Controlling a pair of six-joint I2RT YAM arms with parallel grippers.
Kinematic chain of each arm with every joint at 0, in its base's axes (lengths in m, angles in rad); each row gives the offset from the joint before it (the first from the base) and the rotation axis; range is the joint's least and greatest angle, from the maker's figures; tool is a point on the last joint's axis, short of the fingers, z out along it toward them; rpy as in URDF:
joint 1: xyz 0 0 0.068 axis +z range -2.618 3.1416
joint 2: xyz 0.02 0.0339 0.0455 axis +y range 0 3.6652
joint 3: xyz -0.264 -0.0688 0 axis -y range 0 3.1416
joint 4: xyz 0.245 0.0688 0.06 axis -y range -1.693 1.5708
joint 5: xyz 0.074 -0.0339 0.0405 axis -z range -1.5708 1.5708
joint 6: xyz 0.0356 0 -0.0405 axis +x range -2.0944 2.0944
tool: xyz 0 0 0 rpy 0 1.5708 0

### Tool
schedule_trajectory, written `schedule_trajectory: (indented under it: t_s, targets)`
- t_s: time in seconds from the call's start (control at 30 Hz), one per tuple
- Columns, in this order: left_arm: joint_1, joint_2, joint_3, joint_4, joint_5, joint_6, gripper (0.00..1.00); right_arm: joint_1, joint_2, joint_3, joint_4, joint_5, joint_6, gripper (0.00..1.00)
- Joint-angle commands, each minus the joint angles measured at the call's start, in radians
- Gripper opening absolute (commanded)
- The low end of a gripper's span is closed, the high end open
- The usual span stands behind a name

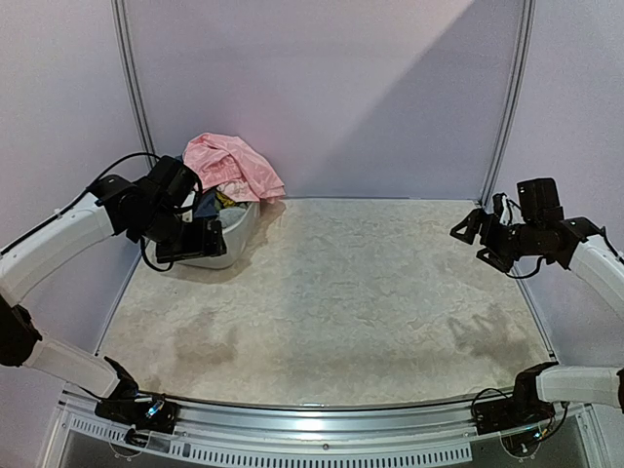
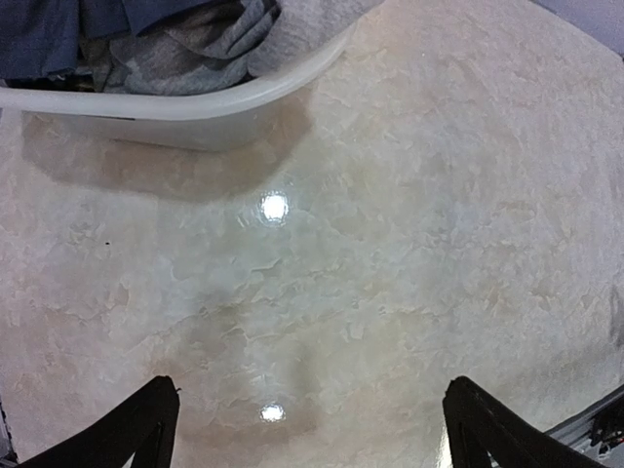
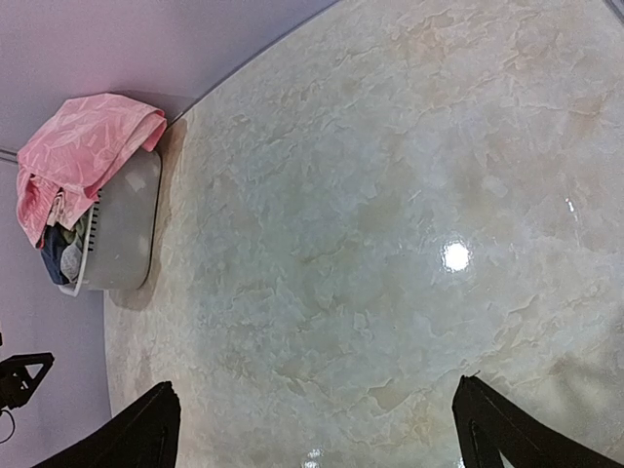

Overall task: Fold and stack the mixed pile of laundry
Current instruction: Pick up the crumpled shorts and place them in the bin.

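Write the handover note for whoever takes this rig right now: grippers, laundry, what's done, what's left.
Left gripper: open, empty, hovering over the table just in front of the white tub.
Right gripper: open, empty, raised at the table's right side, far from the tub.
Laundry pile: all in the tub at the far left corner; pink piece draped on top, grey piece and navy piece beneath.
Done: nothing folded or stacked.
Left: pull out each garment, fold it, stack it.
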Motion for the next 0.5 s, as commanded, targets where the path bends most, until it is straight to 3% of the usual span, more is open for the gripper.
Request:
schedule_trajectory:
  t_s: [0.0, 0.27, 0.47]
  targets:
    - [-0.019, 0.000, 0.020, -0.020, -0.006, -0.017, 0.97, 0.008, -0.020, 0.028, -0.081, 0.029, -0.025, 0.99]
    - [-0.020, 0.005, 0.093, -0.043, -0.044, -0.007, 0.97, 0.009, -0.023, 0.015, -0.189, 0.021, 0.009, 0.99]
    - [-0.019, 0.063, 0.220, -0.096, -0.088, 0.051, 0.97, 0.008, -0.109, -0.087, -0.121, -0.042, 0.104, 0.99]
